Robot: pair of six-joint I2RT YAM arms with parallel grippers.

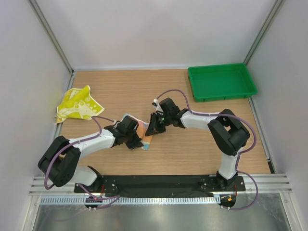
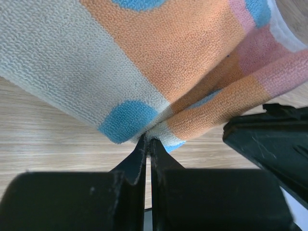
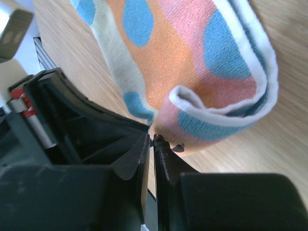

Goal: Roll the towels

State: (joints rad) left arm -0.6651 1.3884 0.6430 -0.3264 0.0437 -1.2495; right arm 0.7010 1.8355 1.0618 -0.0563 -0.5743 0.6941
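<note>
L gripper (image 2: 148, 140) is pinching the blue towel (image 2: 168, 57) at a low fold, jaws pressed together on the cloth; R gripper (image 3: 153, 139) is nipping the same towel's curled-over edge (orange-pink side showing), jaws nearly touching; the towel is being held between both grippers, partly curled, well left of the green tray (image 1: 221, 83) and nearer the arm bases; yellow towel (image 1: 77, 103) is lying crumpled, unrolled, far left of the tray, well apart from both grippers.

Mid-table: blue-orange towel (image 1: 147, 137) part-rolled — yellow towel (image 1: 77, 103) crumpled, far left.
</note>
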